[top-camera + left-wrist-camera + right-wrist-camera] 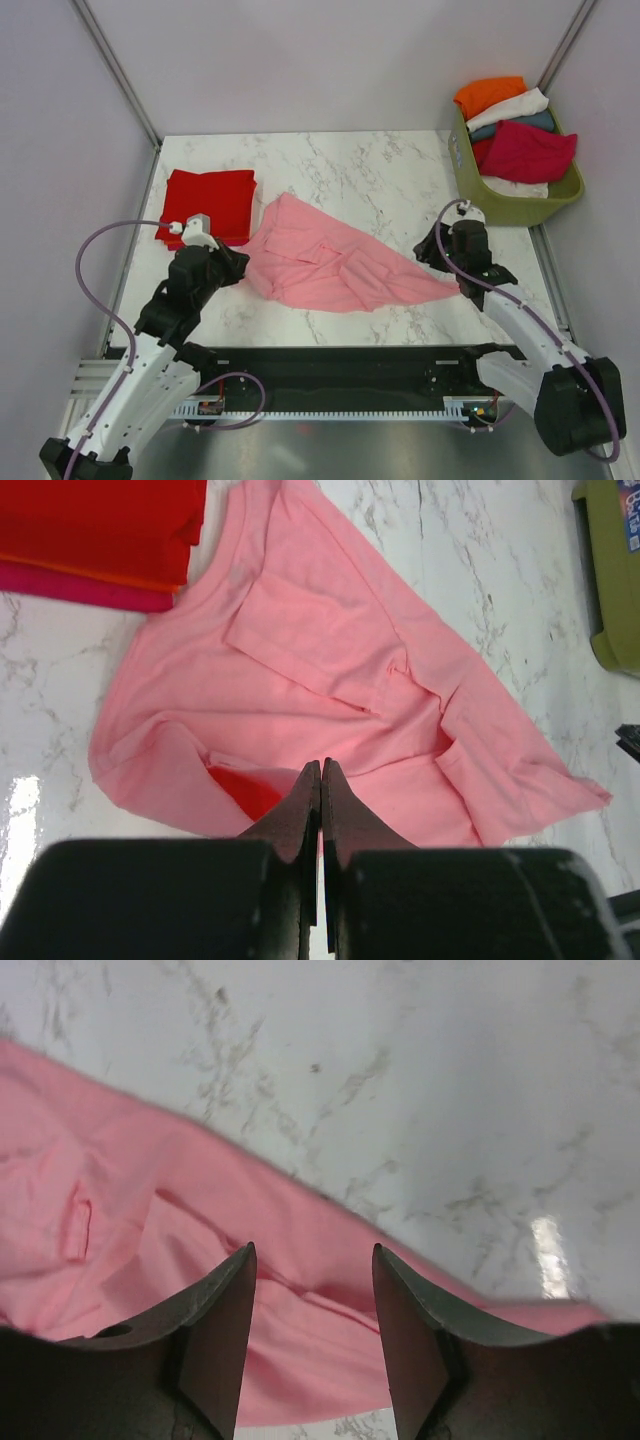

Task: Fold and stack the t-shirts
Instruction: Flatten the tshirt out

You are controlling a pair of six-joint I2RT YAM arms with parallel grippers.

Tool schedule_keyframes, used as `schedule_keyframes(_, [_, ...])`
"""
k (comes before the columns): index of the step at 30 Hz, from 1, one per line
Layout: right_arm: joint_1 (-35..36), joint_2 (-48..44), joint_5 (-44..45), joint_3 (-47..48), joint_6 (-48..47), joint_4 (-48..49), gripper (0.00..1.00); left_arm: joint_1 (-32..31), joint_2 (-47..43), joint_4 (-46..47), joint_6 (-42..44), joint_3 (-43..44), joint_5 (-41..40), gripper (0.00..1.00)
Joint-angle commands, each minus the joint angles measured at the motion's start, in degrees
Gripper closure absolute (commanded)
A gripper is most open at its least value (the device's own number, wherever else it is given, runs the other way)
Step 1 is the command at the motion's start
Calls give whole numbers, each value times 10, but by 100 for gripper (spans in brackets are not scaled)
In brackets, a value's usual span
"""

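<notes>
A pale pink t-shirt (pixel 330 260) lies crumpled in a rough triangle on the marble table; it also shows in the left wrist view (pixel 330 660) and the right wrist view (pixel 120 1210). A folded bright red t-shirt (pixel 210 200) lies at the back left, on top of other folded layers (pixel 100 530). My left gripper (pixel 238 265) is shut, its tips (pixel 320 767) at the pink shirt's near left edge; no cloth shows between the jaws. My right gripper (pixel 435 255) is open, held above the table near the shirt's right corner.
An olive-green basket (pixel 470 175) stands at the back right, its corner also in the left wrist view (pixel 610 590). It holds orange (pixel 490 95), white (pixel 510 108), teal (pixel 545 122) and crimson (pixel 530 150) shirts. White walls enclose the table.
</notes>
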Motion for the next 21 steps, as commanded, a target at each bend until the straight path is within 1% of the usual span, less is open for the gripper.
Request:
schedule_keyframes(1, [97, 53, -21, 67, -70, 28, 43, 2, -29, 23, -30, -19, 27, 98])
schedule_keyframes(4, [159, 131, -19, 117, -82, 24, 44, 2, -45, 26, -31, -33, 24, 98])
schedule_keyframes(7, [203, 215, -5, 176, -98, 6, 48, 2, -52, 26, -29, -38, 24, 98])
schedule_keyframes(9, [220, 268, 37, 217, -104, -9, 48, 2, -53, 25, -26, -42, 24, 98])
schedule_keyframes(10, [238, 284, 47, 228, -105, -11, 48, 2, -53, 25, -25, -44, 24, 98])
schedule_keyframes(14, [265, 350, 88, 272, -110, -19, 47, 2, -53, 26, -26, -50, 22, 98])
schedule_keyframes(21, [306, 415, 119, 305, -122, -36, 47, 2, -53, 27, -25, -54, 22, 98])
